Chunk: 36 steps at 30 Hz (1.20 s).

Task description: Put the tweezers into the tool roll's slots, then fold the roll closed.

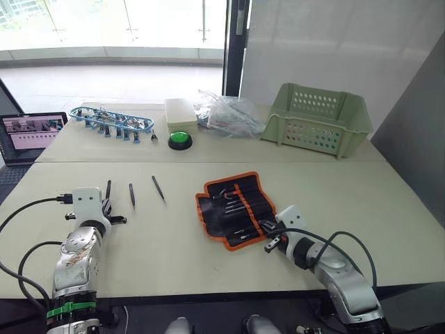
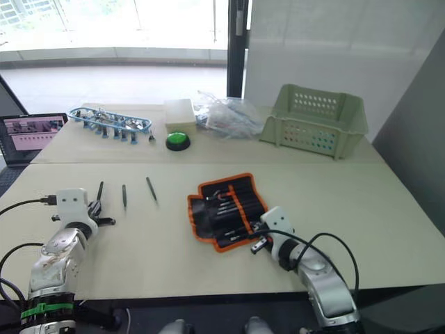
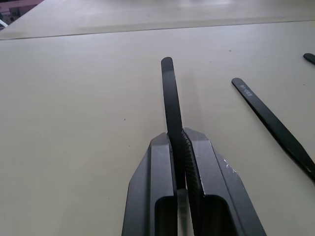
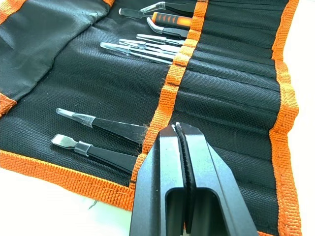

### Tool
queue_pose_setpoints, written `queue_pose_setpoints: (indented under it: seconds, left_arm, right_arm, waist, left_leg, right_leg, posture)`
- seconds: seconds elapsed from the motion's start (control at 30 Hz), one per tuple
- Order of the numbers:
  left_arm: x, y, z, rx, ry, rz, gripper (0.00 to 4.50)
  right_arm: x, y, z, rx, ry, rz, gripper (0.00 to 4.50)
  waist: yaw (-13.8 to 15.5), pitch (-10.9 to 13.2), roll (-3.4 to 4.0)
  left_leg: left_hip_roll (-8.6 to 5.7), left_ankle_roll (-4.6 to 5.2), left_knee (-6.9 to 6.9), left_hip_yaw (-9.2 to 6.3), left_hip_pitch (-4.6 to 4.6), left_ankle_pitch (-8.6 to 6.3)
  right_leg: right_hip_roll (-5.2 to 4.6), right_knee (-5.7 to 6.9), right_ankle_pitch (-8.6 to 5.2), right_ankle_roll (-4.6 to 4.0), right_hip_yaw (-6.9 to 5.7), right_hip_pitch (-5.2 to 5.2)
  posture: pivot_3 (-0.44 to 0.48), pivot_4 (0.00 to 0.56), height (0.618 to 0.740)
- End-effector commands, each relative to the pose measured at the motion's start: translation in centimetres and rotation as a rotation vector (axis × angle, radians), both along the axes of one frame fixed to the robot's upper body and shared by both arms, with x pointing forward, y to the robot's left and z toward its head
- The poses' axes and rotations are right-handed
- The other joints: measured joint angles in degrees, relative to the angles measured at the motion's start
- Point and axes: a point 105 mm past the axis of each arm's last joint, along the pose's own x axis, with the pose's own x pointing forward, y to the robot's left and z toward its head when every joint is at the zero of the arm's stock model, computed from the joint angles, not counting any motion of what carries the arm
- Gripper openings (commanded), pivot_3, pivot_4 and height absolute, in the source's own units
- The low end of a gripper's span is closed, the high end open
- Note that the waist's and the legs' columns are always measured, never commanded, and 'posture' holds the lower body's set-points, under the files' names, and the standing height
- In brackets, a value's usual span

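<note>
I see my left gripper (image 3: 179, 142) low over the table (image 1: 174, 264), and its two black fingers are squeezed tight on one of the tweezers (image 3: 170, 93). That thin black piece sticks straight out past the fingertips and lies close to the table top. Just beside it on the table is a second pair of tweezers (image 1: 131, 195), and a third pair (image 1: 159, 188) lies a little farther toward the middle, apart from the others. The tool roll (image 1: 235, 208) is spread open flat in the middle of the near table, with its orange edging all around. My right gripper (image 4: 179, 147) sits at the near corner of the roll, right over the orange strip (image 4: 170, 93) that runs between the rows of slots (image 4: 231, 83). Its fingers are pressed together, and I see nothing between them. Some tools are already tucked in the slots, with their clear-capped tips (image 4: 74, 116) lying on the black cloth; one of them has an orange handle (image 4: 172, 19). On the far table I see a pale green basket (image 1: 316, 118), a crumpled clear plastic bag (image 1: 226, 111), a green button (image 1: 180, 139), a small cream box (image 1: 181, 111) and a blue rack of little things (image 1: 111, 120). A laptop (image 1: 31, 132) stands open at the far left edge.
</note>
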Motion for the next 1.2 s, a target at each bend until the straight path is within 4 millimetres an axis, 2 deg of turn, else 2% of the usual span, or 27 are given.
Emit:
queue_pose_setpoints:
  seconds: [0.03, 0.1, 0.23, 0.3, 0.4, 0.47, 0.57, 0.9, 1.2]
  left_arm:
    - [-0.1, -1.1, 3.9, 0.057, -0.103, -0.107, 0.02]
    - [-0.1, -1.6, 4.7, 0.071, -0.112, -0.152, 0.02]
    - [0.2, -4.6, 6.6, 0.042, -0.152, -0.315, 0.02]
    - [0.2, -7.2, 7.0, 0.005, -0.149, -0.454, 0.02]
    - [-0.1, -9.9, 7.2, -0.035, -0.128, -0.597, 0.02]
    - [-0.5, -13.8, 6.6, -0.052, -0.058, -0.819, 0.02]
    - [-1.0, -17.0, 5.6, -0.053, 0.041, -1.022, 0.02]
    - [-1.1, -20.3, 2.8, 0.134, 0.22, -1.269, 0.02]
    - [-0.1, -21.7, 3.2, 0.338, 0.319, -1.324, 0.02]
  right_arm:
    - [-0.5, -0.7, -1.4, -0.016, 0.066, -0.028, 0.0]
    - [-0.5, -0.6, -1.3, -0.016, 0.066, -0.028, 0.0]
    - [-0.6, -0.6, -1.3, -0.014, 0.067, -0.032, 0.0]
    - [-0.6, -0.5, -1.3, -0.014, 0.066, -0.037, 0.0]
    - [-0.7, -0.5, -1.3, -0.012, 0.065, -0.042, 0.0]
    - [-0.7, -0.5, -1.4, -0.021, 0.066, -0.046, 0.0]
    - [-0.9, -0.4, -1.6, -0.047, 0.066, -0.041, 0.0]
    - [-1.2, -0.1, -1.2, -0.05, 0.052, -0.063, 0.0]
    - [-1.2, 0.3, -1.1, -0.042, 0.038, -0.082, 0.0]
  waist:
    - [0.06, 0.02, -0.03]
    - [0.06, 0.02, -0.03]
    - [0.08, 0.02, -0.03]
    - [0.13, 0.02, -0.04]
    - [0.06, 0.02, -0.04]
    - [-0.03, 0.03, -0.04]
    - [-0.01, 0.03, -0.03]
    - [-0.18, 0.05, 0.0]
    - [-0.12, 0.05, -0.01]
  left_leg:
    - [0.01, 0.0, 0.0, 0.0, -0.03, 0.0]
    - [0.01, 0.0, 0.0, -0.01, -0.02, 0.0]
    - [0.01, 0.0, 0.0, 0.0, -0.03, 0.0]
    - [0.0, 0.0, 0.0, 0.0, -0.06, 0.0]
    - [-0.01, 0.0, 0.0, 0.0, -0.07, 0.0]
    - [0.0, 0.0, 0.0, 0.0, -0.06, 0.0]
    - [0.0, 0.01, 0.0, -0.03, -0.05, 0.0]
    - [-0.02, 0.04, 0.0, -0.04, -0.07, 0.0]
    - [-0.02, 0.05, 0.03, -0.05, -0.07, 0.0]
  right_leg:
    - [0.0, 0.0, 0.0, -0.01, -0.01, -0.02]
    - [-0.02, -0.01, -0.01, -0.03, -0.02, -0.02]
    - [-0.02, -0.02, -0.04, -0.06, -0.02, -0.02]
    - [-0.02, -0.03, -0.02, -0.04, -0.03, -0.03]
    - [-0.02, -0.03, -0.01, -0.01, -0.02, -0.02]
    - [0.01, -0.02, -0.01, -0.01, -0.02, -0.02]
    - [0.04, -0.02, -0.02, -0.02, -0.02, -0.02]
    - [0.08, -0.02, -0.04, -0.02, 0.0, -0.03]
    - [0.09, 0.01, -0.05, -0.01, 0.01, -0.03]
  posture:
    - [0.0, 0.15, 0.725]
    - [0.0, 0.15, 0.725]
    - [0.0, 0.15, 0.725]
    - [0.0, 0.15, 0.725]
    - [0.0, 0.15, 0.725]
    - [0.0, 0.15, 0.725]
    - [0.0, 0.15, 0.725]
    - [0.0, 0.15, 0.725]
    - [0.0, 0.15, 0.725]
